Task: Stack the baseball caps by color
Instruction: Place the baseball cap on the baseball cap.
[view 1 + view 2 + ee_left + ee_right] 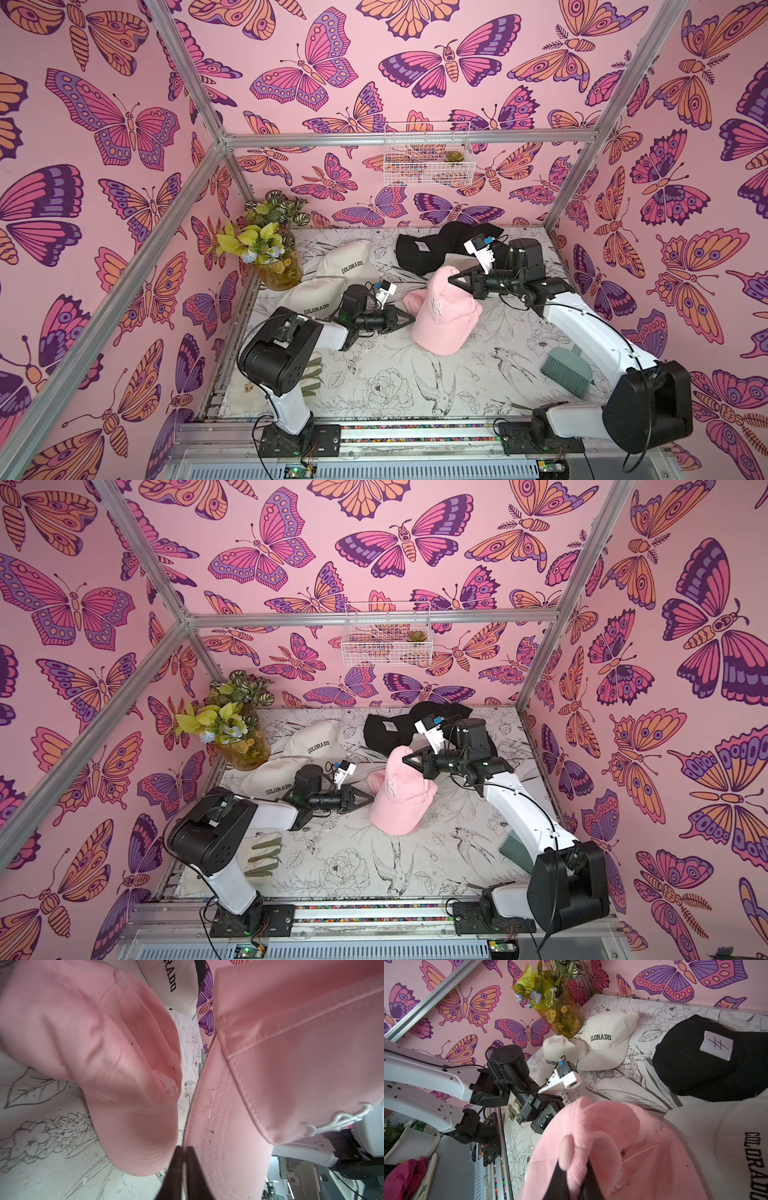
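Soft and light, the pink cap [440, 328] sags from the right end effector [453, 279] pinching its crown; left end effector [410, 318] narrow, grip unclear; the stiffer brim looks a firmer hold

Both top views: bright, even, diffuse light, shadows faint and soft. Wide-angle bending at the edges, fine detail slightly smeared. Left wrist view: pink cap [291, 1064] right at lens, soft focus. Right wrist view: right gripper [573, 1164] dark and blurred, background sharp, corners stretched.
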You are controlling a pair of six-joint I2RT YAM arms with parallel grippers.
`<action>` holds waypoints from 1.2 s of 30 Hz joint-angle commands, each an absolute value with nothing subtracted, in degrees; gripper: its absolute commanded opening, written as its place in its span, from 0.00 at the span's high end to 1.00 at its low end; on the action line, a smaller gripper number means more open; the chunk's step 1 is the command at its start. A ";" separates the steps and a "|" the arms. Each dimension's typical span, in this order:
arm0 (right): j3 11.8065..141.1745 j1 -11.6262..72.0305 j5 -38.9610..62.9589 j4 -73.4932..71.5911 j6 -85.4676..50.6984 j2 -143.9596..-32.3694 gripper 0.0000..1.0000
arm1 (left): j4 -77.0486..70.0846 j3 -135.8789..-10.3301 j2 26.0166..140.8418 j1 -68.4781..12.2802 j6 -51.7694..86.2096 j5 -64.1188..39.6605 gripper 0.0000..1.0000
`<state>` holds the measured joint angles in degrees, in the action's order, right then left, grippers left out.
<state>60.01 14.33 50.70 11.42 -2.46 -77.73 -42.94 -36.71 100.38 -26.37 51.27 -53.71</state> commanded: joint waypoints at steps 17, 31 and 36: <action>75.37 13.97 62.53 47.41 29.95 -89.65 1.00 | -37.53 -37.08 99.14 -26.37 48.69 -54.12 0.21; 90.64 13.98 60.03 68.32 42.60 -102.53 0.97 | -35.22 -37.62 97.95 -26.37 46.45 -55.11 0.00; 93.44 14.03 59.85 68.49 42.93 -106.43 0.96 | -28.09 -38.77 96.49 -26.37 42.68 -53.00 0.00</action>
<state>91.46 14.33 59.40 64.34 40.60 -105.12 -32.80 -37.69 97.91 -26.44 46.24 -53.76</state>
